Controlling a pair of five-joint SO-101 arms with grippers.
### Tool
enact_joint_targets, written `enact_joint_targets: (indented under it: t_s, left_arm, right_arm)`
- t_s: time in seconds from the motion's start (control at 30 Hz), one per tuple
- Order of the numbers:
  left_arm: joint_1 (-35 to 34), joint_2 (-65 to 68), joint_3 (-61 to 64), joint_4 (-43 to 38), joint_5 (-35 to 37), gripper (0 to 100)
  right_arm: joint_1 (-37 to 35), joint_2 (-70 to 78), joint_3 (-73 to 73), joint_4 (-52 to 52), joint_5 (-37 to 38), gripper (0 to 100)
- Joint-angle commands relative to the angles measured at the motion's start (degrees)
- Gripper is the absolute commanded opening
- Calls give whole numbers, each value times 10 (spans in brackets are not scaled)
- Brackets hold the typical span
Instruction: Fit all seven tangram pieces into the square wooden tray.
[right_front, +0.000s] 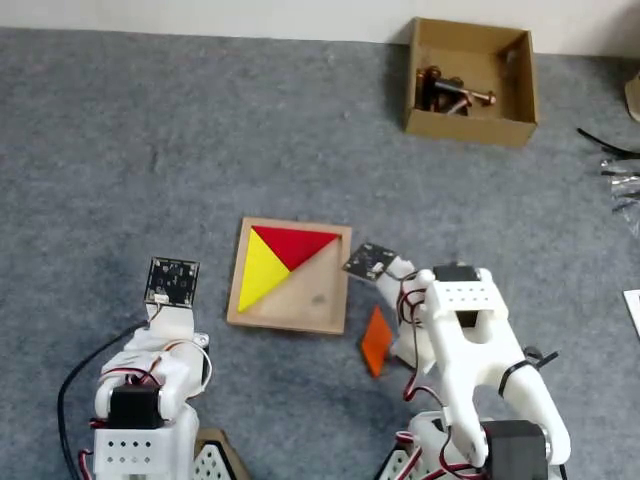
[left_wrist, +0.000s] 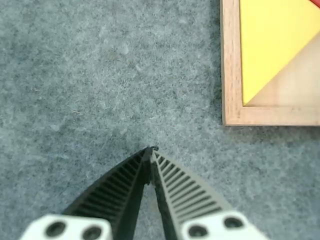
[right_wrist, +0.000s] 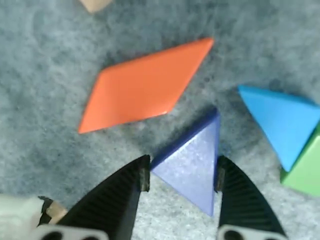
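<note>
Counting from the pieces seated, the task is judged to be at an early stage: only the red triangle (right_front: 296, 243) and the yellow triangle (right_front: 258, 275) are laid in the wooden tray (right_front: 240, 285), filling its far and left parts. The rest of its floor is left bare.

Four pieces are seen loose on the grey mat, to the right of and nearer than the tray:
- the orange parallelogram (right_front: 376, 341)
- a dark blue triangle (right_wrist: 192, 165)
- a light blue triangle (right_wrist: 280, 117)
- a green piece (right_wrist: 305, 175)

The right gripper (right_wrist: 181, 172) is held spread, its jaws astride the dark blue triangle, at or just beside its edges. The left gripper (left_wrist: 151, 150) is pressed together, empty, over the mat left of the tray.

A cardboard box (right_front: 470, 125) of metal parts is set far right, well apart. The crowding of the light blue and green pieces may hamper a clean lift.
</note>
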Motion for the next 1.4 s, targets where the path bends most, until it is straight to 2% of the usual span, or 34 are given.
enact_joint_targets:
  t_s: [0.0,0.07,0.63,0.83,1.1,1.27,1.37]
  left_arm:
    - [7,-6,10,2,1,5]
    - [7,-6,10,2,1,5]
    - [7,-6,10,2,1,5]
    - [7,-6,10,2,1,5]
    - [7,-6,10,2,1,5]
    - [7,-6,10,2,1,5]
    - [7,-6,10,2,1,5]
  right_arm:
    - [6,6,-2,-11,5,142]
    - [6,6,-2,-11,4,116]
    - [7,0,-7,-9,1,111]
    - [5,0,-16,-8,-46,111]
    - [5,0,-102,106,-48,111]
    - [2,0,-118,109,-48,111]
    - [-24,0,-144,112,-49,111]
